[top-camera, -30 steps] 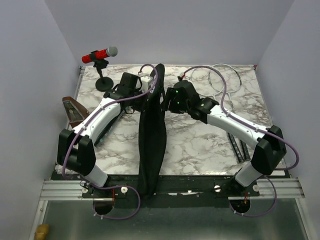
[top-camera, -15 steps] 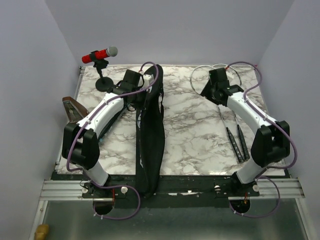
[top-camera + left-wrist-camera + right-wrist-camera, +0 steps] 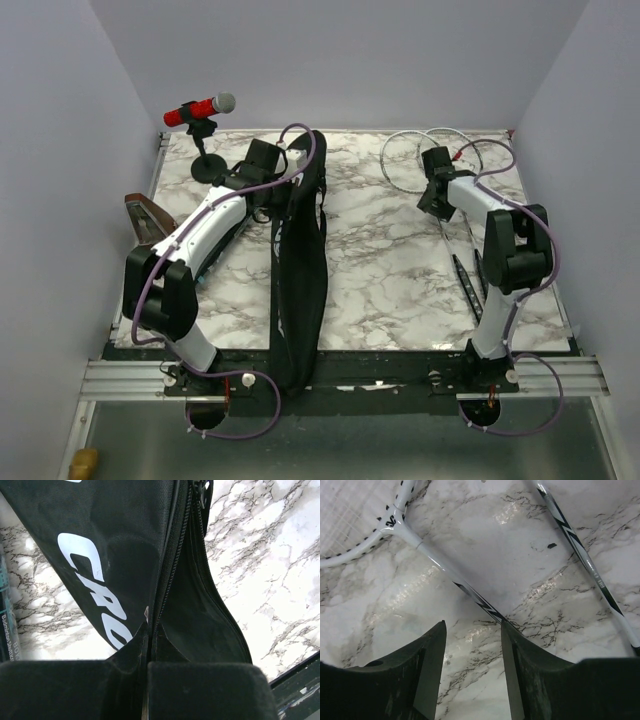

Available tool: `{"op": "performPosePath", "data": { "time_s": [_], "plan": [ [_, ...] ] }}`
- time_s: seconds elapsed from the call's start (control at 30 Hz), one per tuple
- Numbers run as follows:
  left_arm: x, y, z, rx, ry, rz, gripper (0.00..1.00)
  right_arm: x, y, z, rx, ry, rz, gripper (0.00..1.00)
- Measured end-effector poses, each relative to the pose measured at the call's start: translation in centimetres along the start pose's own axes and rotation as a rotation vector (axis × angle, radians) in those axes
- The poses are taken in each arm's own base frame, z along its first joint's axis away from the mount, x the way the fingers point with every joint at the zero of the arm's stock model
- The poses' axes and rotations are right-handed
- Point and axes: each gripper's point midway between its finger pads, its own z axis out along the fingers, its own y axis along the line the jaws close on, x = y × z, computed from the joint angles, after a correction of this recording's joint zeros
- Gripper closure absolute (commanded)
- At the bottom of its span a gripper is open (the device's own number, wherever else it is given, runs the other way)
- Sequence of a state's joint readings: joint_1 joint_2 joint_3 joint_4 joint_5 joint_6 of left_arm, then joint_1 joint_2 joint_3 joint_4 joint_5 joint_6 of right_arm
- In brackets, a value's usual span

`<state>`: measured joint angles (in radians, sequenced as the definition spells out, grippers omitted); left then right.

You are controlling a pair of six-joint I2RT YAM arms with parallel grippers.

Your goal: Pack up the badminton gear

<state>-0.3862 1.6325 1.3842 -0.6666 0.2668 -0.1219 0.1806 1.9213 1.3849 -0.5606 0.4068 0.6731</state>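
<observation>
Left gripper [image 3: 148,662] clenched on the bag [image 3: 100,530] edge beside the zipper [image 3: 172,575]. Fabric looks soft and floppy; its long axis runs straight ahead of the fingers. Right gripper [image 3: 472,645] parted, holding nothing. Racket [image 3: 445,570] shaft lies just ahead of the fingertips, slanting head-left to handle-right. Probably light, stiff, slick: grab the shaft, not the head.

You've got a bag [image 3: 100,535] in matt black woven cloth, white print on it smooth, zip [image 3: 172,575] toothed and plastic-looking, table [image 3: 485,535] glossy and smooth with a marble pattern, racket [image 3: 440,565] shaft glossy painted white and black, right fingers [image 3: 427,675] matt black plastic, faintly scuffed
</observation>
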Motion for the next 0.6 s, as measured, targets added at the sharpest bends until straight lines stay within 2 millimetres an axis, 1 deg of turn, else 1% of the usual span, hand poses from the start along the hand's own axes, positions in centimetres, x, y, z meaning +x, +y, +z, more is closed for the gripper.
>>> {"op": "performPosePath", "data": {
  "time_s": [0.13,0.23,0.3,0.37,0.4,0.5,0.6],
  "plan": [
    [0.0,-0.1,-0.5,0.000,-0.003,0.000,1.00,1.0,-0.1,1.8,0.018,0.024,-0.027,0.53],
    [0.0,-0.2,-0.8,0.000,-0.007,0.001,1.00,1.2,-0.1,2.5,0.021,0.027,-0.039,0.60],
    [0.0,-0.2,-0.8,0.000,-0.007,0.002,1.00,1.3,-0.2,2.8,0.022,0.029,-0.048,0.67],
    [0.0,-0.2,-0.8,0.000,-0.007,0.002,1.00,1.1,-0.1,2.9,0.017,0.023,-0.052,0.71],
    [0.0,-0.2,-0.8,0.001,-0.007,0.002,1.00,1.1,0.0,2.9,0.012,0.022,-0.055,0.70],
    [-0.1,-0.3,-0.9,0.001,-0.009,0.002,1.00,1.2,0.4,2.9,-0.015,0.032,-0.066,0.59],
    [-0.1,-0.3,-0.9,0.000,-0.010,0.003,1.00,0.9,0.6,2.2,-0.034,0.025,-0.088,0.45]
  ]
}}
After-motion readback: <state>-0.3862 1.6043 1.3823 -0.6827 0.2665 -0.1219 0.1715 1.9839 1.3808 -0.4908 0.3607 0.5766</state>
